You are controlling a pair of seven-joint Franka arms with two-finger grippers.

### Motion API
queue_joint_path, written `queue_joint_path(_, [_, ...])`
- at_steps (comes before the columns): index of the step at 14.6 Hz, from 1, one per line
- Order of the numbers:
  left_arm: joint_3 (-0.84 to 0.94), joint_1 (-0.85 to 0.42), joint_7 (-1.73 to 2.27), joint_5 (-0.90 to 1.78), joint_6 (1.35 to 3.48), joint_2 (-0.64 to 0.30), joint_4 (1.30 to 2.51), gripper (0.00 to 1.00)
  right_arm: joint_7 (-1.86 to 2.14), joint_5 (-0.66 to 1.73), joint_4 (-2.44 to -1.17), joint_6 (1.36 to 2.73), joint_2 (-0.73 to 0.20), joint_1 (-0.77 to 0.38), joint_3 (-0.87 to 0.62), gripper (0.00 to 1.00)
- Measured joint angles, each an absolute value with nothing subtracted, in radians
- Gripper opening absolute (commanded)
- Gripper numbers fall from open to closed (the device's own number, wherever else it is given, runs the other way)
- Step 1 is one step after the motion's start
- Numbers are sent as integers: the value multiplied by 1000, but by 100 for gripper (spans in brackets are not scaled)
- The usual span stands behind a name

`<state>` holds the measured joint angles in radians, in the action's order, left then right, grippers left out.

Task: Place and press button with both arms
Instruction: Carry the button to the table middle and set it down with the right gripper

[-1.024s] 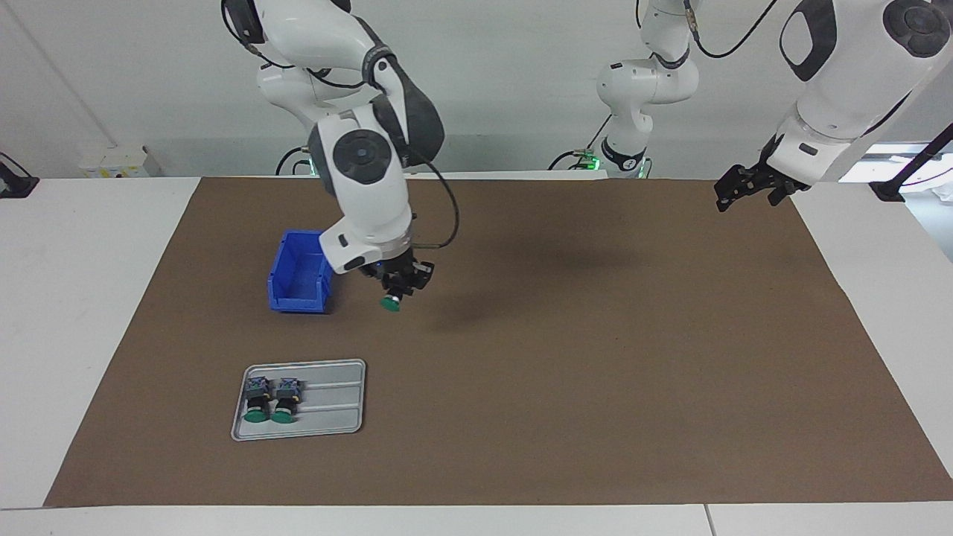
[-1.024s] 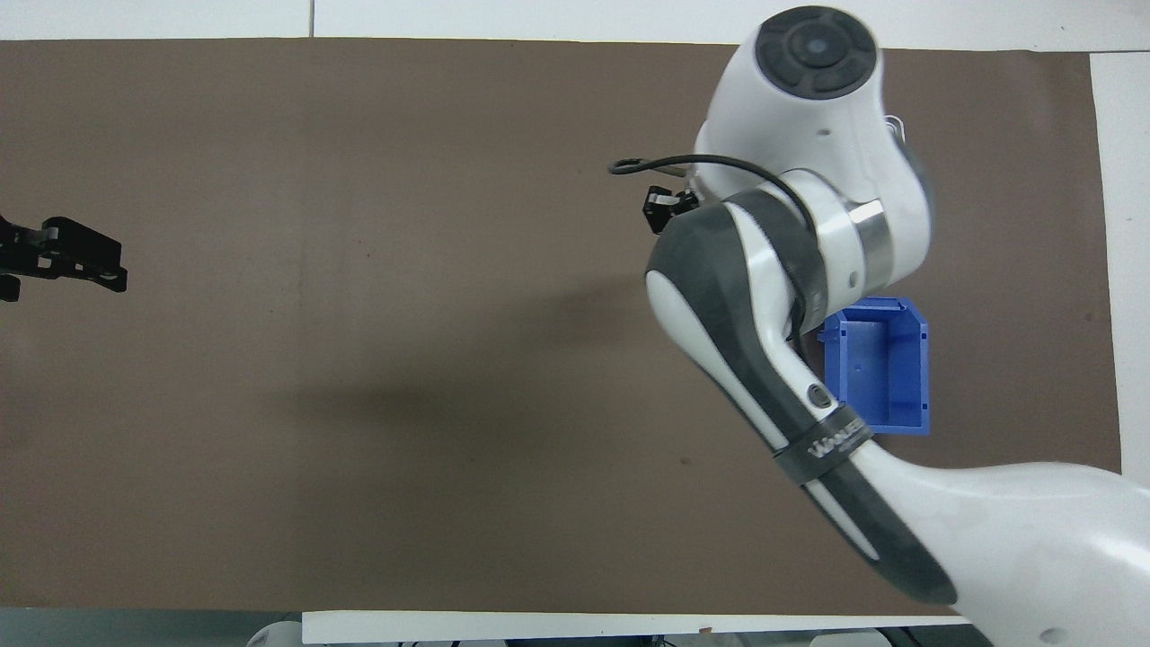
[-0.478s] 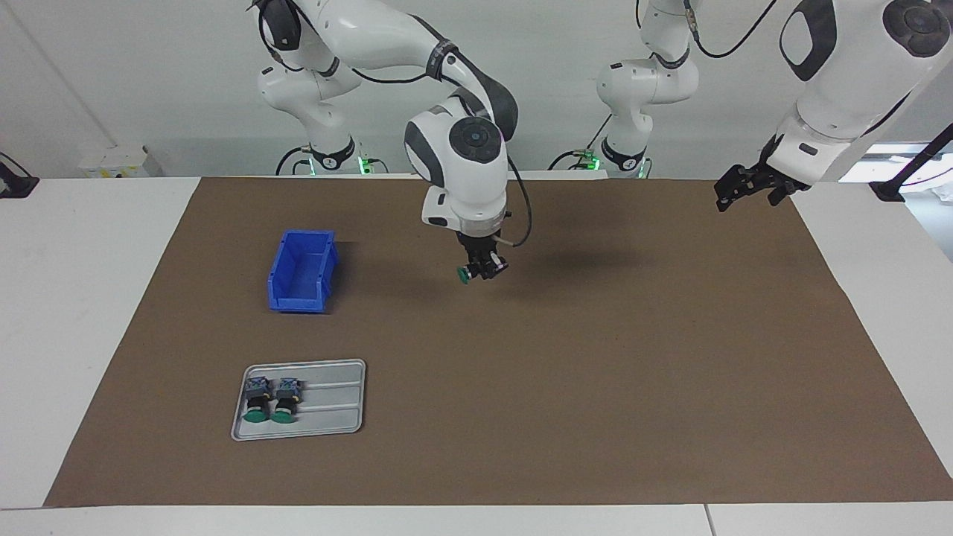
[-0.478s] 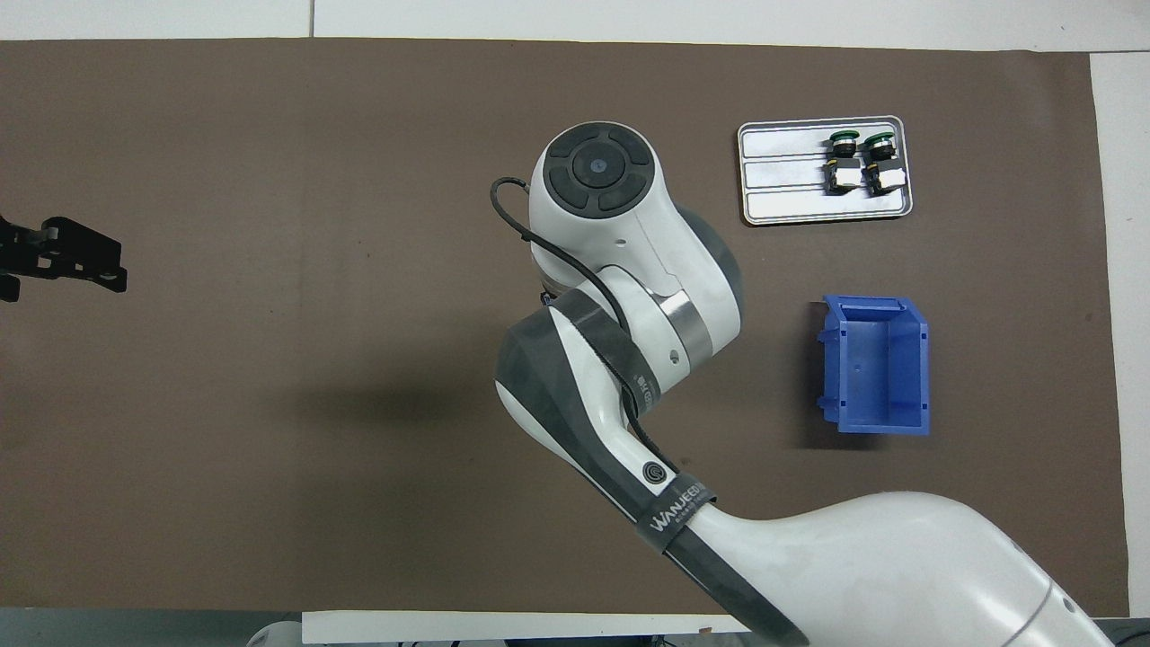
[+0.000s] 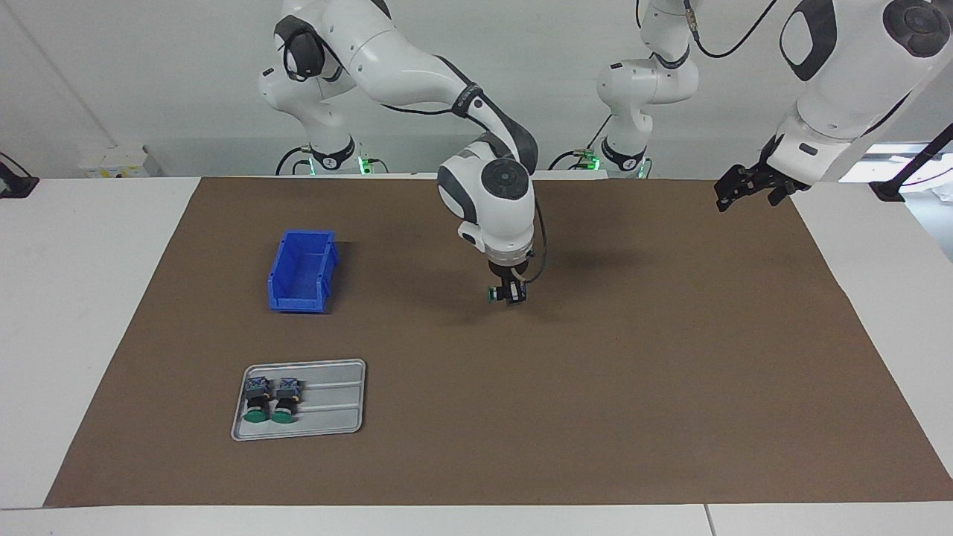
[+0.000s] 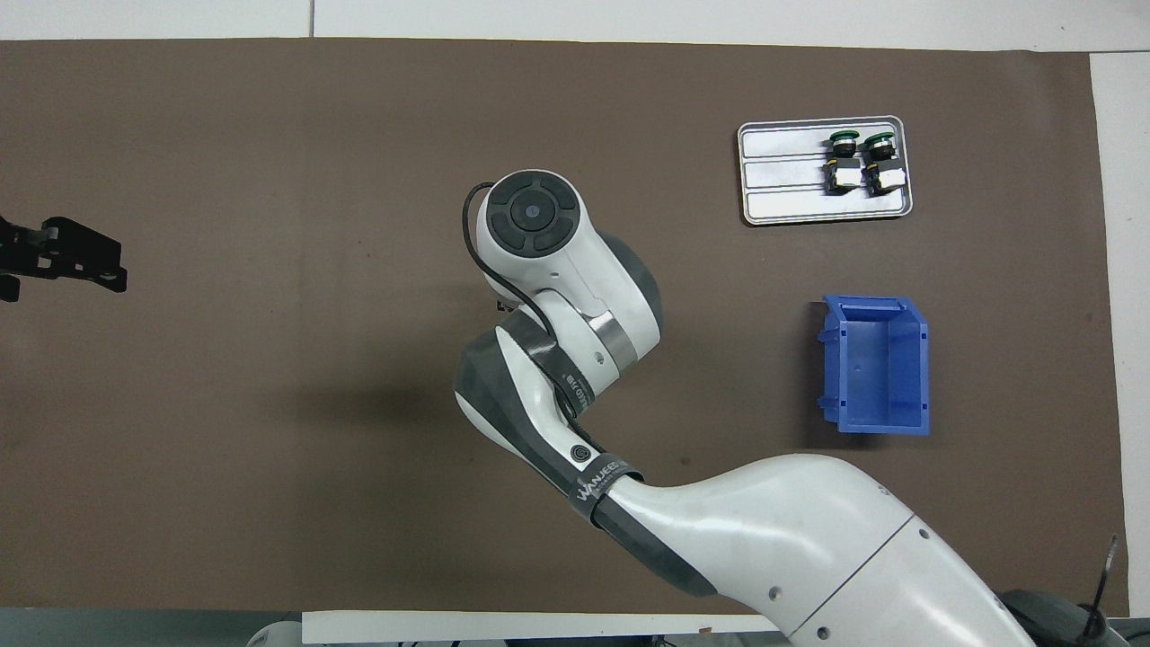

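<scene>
My right gripper [image 5: 511, 294] is shut on a button [image 5: 493, 295], whose green cap points sideways. It hangs low over the middle of the brown mat [image 5: 595, 387]. In the overhead view the right arm's own wrist [image 6: 530, 216] hides that gripper and the button. Two more buttons [image 5: 257, 402] [image 6: 843, 162] lie side by side on a grey tray [image 5: 331, 417] [image 6: 782, 180]. My left gripper [image 5: 726, 199] [image 6: 112, 267] waits open and holds nothing, up over the mat's edge at the left arm's end.
A blue bin [image 5: 301, 269] [image 6: 876, 364] stands toward the right arm's end of the table, nearer to the robots than the tray. The mat covers most of the white table [image 5: 74, 298].
The right arm has swung from beside the blue bin to over the mat's middle, carrying the button lower. The left arm has not moved.
</scene>
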<state>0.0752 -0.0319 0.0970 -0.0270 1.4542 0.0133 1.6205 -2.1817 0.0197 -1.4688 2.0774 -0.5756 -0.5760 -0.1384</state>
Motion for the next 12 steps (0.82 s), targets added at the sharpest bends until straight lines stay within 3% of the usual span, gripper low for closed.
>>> queue_joint_path(5, [75,-32,108,-27,1454,13,1621,100,-2211,18,-1550,2187,-581,-585,-136,25])
queue_joint_path(7, [75,-32,114,-27,1454,13,1621,100,-2227,18,-1593,2232,-581,-585,-136,31])
queue_joint_path(8, [75,-32,116,-27,1454,13,1621,100,-2230,18,-1606,2243,-580,-585,-136,49])
queue_joint_path(10, [75,-32,118,-27,1454,13,1621,100,-2231,18,-1613,2248,-575,-586,-136,100])
queue_joint_path(12, [75,-32,125,-27,1454,13,1621,100,-2230,7,-1611,2248,-568,-596,-137,100])
